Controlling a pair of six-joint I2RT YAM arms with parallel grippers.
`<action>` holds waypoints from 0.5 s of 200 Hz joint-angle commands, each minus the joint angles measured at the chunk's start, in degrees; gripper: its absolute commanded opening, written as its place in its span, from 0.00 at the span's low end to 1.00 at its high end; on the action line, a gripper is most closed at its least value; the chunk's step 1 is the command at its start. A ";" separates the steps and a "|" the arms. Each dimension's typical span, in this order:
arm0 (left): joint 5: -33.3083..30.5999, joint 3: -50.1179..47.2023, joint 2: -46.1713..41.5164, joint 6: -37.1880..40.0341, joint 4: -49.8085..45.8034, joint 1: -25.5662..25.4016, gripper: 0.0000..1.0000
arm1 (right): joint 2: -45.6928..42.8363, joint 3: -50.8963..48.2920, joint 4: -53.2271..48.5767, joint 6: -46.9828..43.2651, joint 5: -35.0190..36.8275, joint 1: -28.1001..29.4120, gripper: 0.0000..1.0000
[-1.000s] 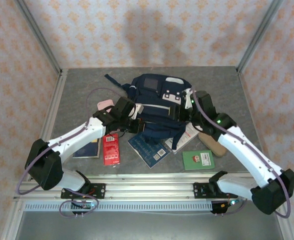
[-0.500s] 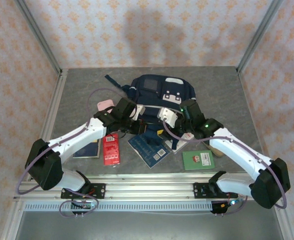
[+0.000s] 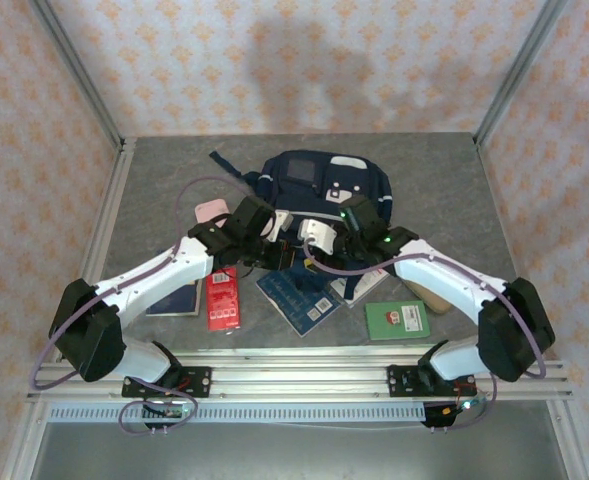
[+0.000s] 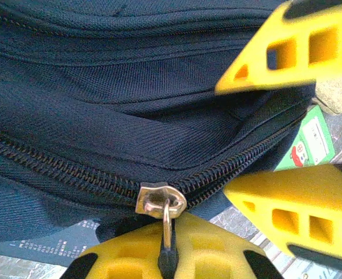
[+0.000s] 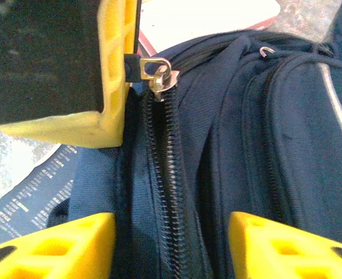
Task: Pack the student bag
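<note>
Pinching zipper pull, left end effector, whole student bag overhead

a robotics lab test cell: wallpapered panels in aluminium framing enclose a grey tabletop.

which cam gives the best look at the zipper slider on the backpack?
Left wrist: the brass zipper slider sits close and sharp, its pull pinched in the left gripper. Right wrist shows it too, smaller, near the top edge. Top external: too small to make out.
</note>
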 commanded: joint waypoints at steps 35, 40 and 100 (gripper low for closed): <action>-1.82 3.48 -1.83 1.81 -0.81 0.61 0.00 | -1.20 1.14 -4.57 -7.41 5.97 0.29 0.00; -1.91 3.63 -1.70 1.82 -1.25 1.13 0.00 | -1.69 0.71 -4.41 -7.73 6.82 0.18 0.00; -2.22 2.56 -2.75 2.07 -3.28 7.00 0.00 | -6.95 -1.37 -4.63 -9.69 7.82 -3.62 0.00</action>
